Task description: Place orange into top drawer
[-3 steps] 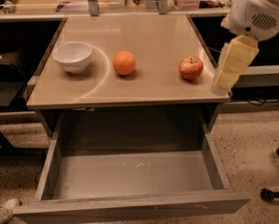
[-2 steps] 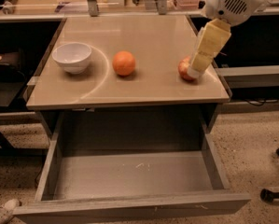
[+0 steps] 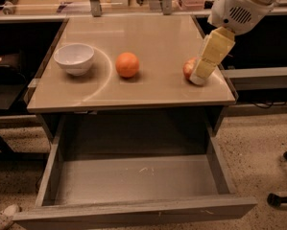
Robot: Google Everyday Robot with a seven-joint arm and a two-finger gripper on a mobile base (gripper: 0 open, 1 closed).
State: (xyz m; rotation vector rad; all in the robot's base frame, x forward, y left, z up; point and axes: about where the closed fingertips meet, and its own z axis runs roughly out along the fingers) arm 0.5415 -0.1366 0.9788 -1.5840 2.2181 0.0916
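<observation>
The orange sits on the tan tabletop, near its middle and toward the front. The top drawer below is pulled wide open and its grey scuffed bottom shows. My gripper, cream-coloured, hangs down from the white arm at the table's right side. It stands in front of the red-yellow apple and covers the apple's right half. It is well to the right of the orange and holds nothing that I can see.
A white bowl stands on the table left of the orange. Benches and shelves with clutter run along the back. Chair wheels stand on the speckled floor at right, and a shoe shows at bottom left.
My gripper has swung left from beyond the table's right edge to the apple and now covers part of it. The orange, the bowl and the drawer have not moved.
</observation>
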